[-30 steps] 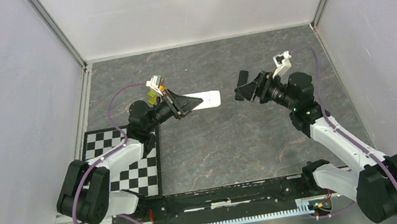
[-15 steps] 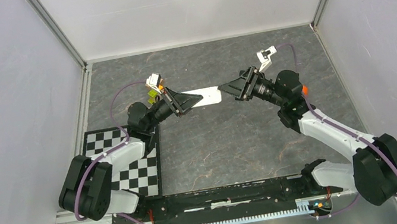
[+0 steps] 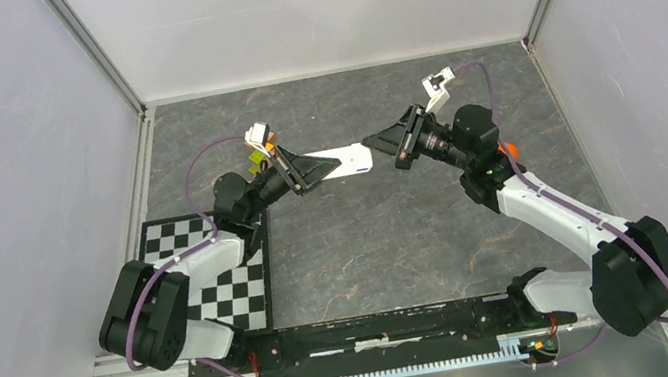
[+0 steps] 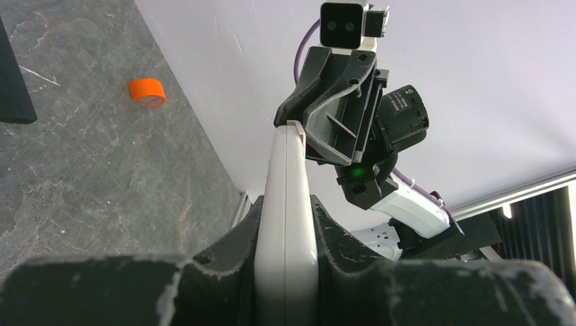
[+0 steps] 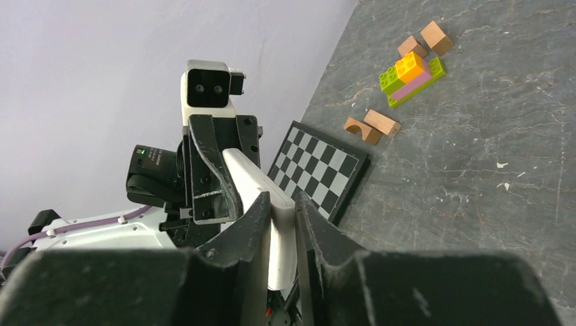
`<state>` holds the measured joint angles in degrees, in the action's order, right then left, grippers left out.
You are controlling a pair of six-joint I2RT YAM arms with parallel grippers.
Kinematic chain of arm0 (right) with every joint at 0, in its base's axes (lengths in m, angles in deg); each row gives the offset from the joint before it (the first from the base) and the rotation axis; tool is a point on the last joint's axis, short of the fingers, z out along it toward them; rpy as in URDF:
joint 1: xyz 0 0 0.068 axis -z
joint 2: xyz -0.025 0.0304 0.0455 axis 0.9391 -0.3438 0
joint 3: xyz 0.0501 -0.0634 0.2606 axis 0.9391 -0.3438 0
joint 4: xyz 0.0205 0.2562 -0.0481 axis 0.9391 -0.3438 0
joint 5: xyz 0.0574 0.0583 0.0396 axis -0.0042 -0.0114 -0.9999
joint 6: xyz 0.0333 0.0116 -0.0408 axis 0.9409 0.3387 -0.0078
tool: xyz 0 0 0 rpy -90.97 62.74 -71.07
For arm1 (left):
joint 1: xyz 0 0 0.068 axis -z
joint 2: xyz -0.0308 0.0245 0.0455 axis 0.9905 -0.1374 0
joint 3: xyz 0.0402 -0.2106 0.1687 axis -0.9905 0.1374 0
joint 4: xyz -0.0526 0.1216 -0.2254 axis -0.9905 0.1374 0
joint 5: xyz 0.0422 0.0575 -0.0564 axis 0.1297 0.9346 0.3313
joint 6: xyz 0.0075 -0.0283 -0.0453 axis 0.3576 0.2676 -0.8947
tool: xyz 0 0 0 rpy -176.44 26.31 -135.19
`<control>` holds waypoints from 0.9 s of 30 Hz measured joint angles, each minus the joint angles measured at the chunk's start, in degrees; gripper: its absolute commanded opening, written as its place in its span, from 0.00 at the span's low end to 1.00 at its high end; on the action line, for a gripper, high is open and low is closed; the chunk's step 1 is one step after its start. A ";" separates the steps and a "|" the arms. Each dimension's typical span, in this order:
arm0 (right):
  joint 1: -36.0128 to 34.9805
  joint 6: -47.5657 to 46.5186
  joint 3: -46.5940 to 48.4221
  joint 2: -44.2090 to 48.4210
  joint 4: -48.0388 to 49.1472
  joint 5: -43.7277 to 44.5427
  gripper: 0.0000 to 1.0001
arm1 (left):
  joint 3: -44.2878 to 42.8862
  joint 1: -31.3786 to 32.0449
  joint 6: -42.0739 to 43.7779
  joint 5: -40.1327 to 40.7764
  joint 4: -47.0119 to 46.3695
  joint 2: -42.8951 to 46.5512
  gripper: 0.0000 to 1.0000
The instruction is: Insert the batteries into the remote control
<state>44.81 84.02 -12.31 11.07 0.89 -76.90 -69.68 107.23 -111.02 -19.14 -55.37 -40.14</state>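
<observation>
A dark grey stone-patterned table [image 3: 369, 244] lies between pale lilac-grey walls [image 3: 10, 149]. Above its far middle the remote control [image 3: 343, 163] hangs in the air between the two arms. It is a small white handset with rounded corners, and the top camera sees it flat with one plain white face up. Near its right end there is a small blue spot, but I cannot tell what it is. No writing on it is large enough to read. From both wrist cameras it is seen edge-on, thin and white, with a fine seam along the side.

The left claw [image 3: 305, 173] is closed on the left end of the remote, one dark finger [image 4: 231, 251] pressed against each face. The right claw [image 3: 382, 145] has its fingers [image 5: 248, 231] narrowly on both sides of the right end. Whether they already press it, I cannot tell.

Farther out on the table lie an orange round cap [image 4: 147, 91], a black bar [image 4: 13, 81], a checkerboard [image 5: 319, 176], toy bricks [image 5: 411, 78] and wooden blocks [image 5: 370, 125].
</observation>
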 measured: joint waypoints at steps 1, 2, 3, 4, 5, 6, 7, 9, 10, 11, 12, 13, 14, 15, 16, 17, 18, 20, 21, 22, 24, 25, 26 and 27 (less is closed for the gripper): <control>-0.02 -0.48 0.24 0.00 -0.55 0.00 0.25 | 0.00 0.00 0.00 0.02 0.02 -0.02 0.02; -0.04 -0.92 0.35 0.00 -0.81 -0.02 0.27 | 0.00 0.00 -0.02 0.04 0.04 -0.02 0.02; -0.07 -1.29 0.42 0.02 -1.11 0.00 0.30 | 0.00 0.00 -0.13 0.04 0.13 -0.02 0.02; -0.11 -1.70 0.48 0.02 -1.49 0.07 0.34 | 0.00 0.00 -0.28 0.04 0.22 -0.02 0.02; -0.22 -2.12 0.50 0.02 -1.92 0.13 0.38 | 0.02 0.00 -0.46 0.07 0.42 -0.04 0.02; -0.33 -2.27 0.50 0.02 -2.14 0.24 0.42 | 0.04 0.00 -0.76 0.09 0.48 -0.07 0.02; -0.44 -2.47 0.50 0.02 -2.34 0.35 0.46 | 0.07 0.00 -1.11 0.13 0.42 -0.13 0.02; -0.59 -2.80 0.50 0.02 -2.84 0.42 0.49 | 0.07 0.02 -1.81 0.24 0.28 -0.17 0.02; -0.70 -2.91 0.50 0.02 -3.04 0.46 0.51 | 0.07 0.02 -2.21 0.33 0.04 -0.24 0.02; -0.74 -3.06 0.50 0.02 -3.15 0.46 0.53 | 0.07 0.02 -2.80 0.59 -0.09 -0.33 0.02; -0.81 -3.13 0.48 0.02 -3.26 0.52 0.55 | 0.07 0.02 -3.06 0.72 -0.22 -0.37 0.02; -0.81 -3.17 0.48 0.02 -3.30 0.55 0.55 | 0.09 0.02 -3.41 1.09 -0.44 -0.46 0.02; -0.81 -3.17 0.48 0.02 -3.30 0.55 0.56 | 0.11 0.02 -3.78 1.31 -0.63 -0.52 0.02; -0.81 -3.17 0.48 0.02 -3.28 0.55 0.54 | 0.13 0.02 -4.04 1.51 -0.81 -0.61 0.02; -0.81 -3.15 0.48 0.02 -3.26 0.55 0.51 | 0.20 0.02 -4.26 1.66 -1.01 -0.70 0.02; -0.81 -3.17 0.46 0.02 -3.26 0.55 0.48 | 0.33 0.02 -4.48 1.75 -1.18 -0.76 0.02; -0.81 -3.17 0.46 0.02 -3.28 0.52 0.45 | 0.46 0.02 -4.66 1.79 -1.31 -0.79 0.02; -0.81 -3.23 0.46 0.02 -3.30 0.50 0.40 | 0.76 0.02 -4.81 1.92 -1.42 -0.90 0.02; -0.81 -3.28 0.46 0.02 -3.43 0.44 0.39 | 0.81 0.02 -4.87 2.03 -1.51 -1.03 0.02; -0.81 -3.41 0.46 0.02 -3.69 0.33 0.38 | 0.81 0.02 -4.87 2.12 -1.57 -1.18 0.02; -0.98 -3.63 0.46 0.02 -4.13 0.20 0.37 | 0.81 0.02 -4.87 2.19 -1.49 -1.42 0.02; -1.05 -3.82 0.46 0.02 -4.42 0.04 0.37 | 0.81 0.02 -4.87 2.23 -1.51 -1.60 0.02; -1.05 -4.04 0.46 0.02 -4.76 -0.15 0.37 | 0.81 0.02 -4.87 2.23 -1.51 -1.75 0.02; -1.07 -4.20 0.46 0.02 -5.14 -0.31 0.36 | 0.81 0.02 -4.87 2.25 -1.51 -1.95 0.02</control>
<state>43.74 79.82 -11.85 11.09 -4.24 -77.21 -68.87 107.25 -115.89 -16.89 -56.88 -42.08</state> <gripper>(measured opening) 0.374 0.279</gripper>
